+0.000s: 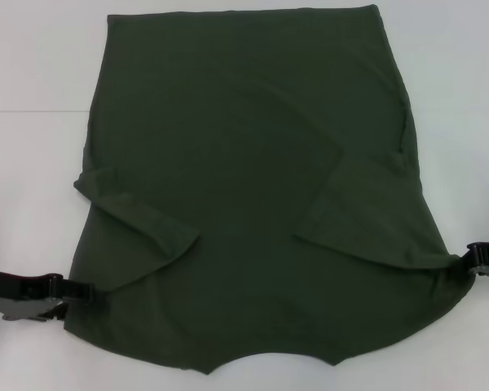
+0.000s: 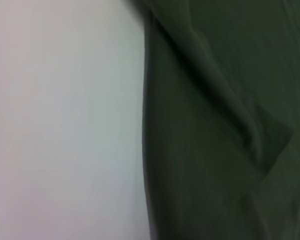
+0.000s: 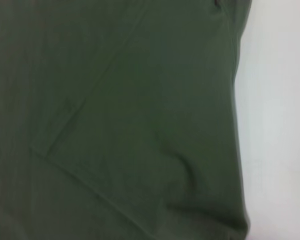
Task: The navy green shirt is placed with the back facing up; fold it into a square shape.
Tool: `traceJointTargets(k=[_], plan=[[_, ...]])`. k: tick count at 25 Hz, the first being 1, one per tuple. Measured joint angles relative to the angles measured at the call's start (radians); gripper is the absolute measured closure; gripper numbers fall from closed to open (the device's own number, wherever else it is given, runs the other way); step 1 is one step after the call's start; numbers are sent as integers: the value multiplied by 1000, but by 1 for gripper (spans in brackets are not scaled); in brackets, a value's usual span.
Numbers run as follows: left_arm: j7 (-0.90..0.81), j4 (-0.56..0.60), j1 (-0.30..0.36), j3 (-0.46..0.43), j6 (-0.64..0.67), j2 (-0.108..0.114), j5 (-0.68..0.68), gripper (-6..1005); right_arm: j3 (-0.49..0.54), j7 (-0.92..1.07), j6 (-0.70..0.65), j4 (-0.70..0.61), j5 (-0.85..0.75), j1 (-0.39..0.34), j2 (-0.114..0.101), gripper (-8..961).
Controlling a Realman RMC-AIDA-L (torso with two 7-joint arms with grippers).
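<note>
The navy green shirt (image 1: 253,179) lies flat on the white table, hem at the far side and neck notch at the near edge. Both sleeves are folded inward over the body. My left gripper (image 1: 72,289) is at the shirt's near left corner, part open at the fabric edge. At the near right corner, my right gripper (image 1: 469,259) is shut on the cloth, which is drawn out to a point there. The left wrist view shows the shirt's edge (image 2: 215,130) with a fold next to bare table. In the right wrist view the shirt (image 3: 120,120) fills most of the picture.
The white table (image 1: 33,163) runs bare on both sides of the shirt. A faint seam line crosses the table (image 1: 33,110) on the far left.
</note>
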Motion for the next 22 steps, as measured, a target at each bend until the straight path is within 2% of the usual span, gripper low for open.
traceJointTargets(k=[12,18,22], plan=[[28,21,-1,60,-9,-6,4,481,0,0,-4,0,9,2,-3,940],[29,23,-2,58,-16,-8,5,693,0,0,-6,0,9,2,-5,940],[29,24,-4,61,-17,-8,6,874,0,0,-9,0,9,2,-5,941]])
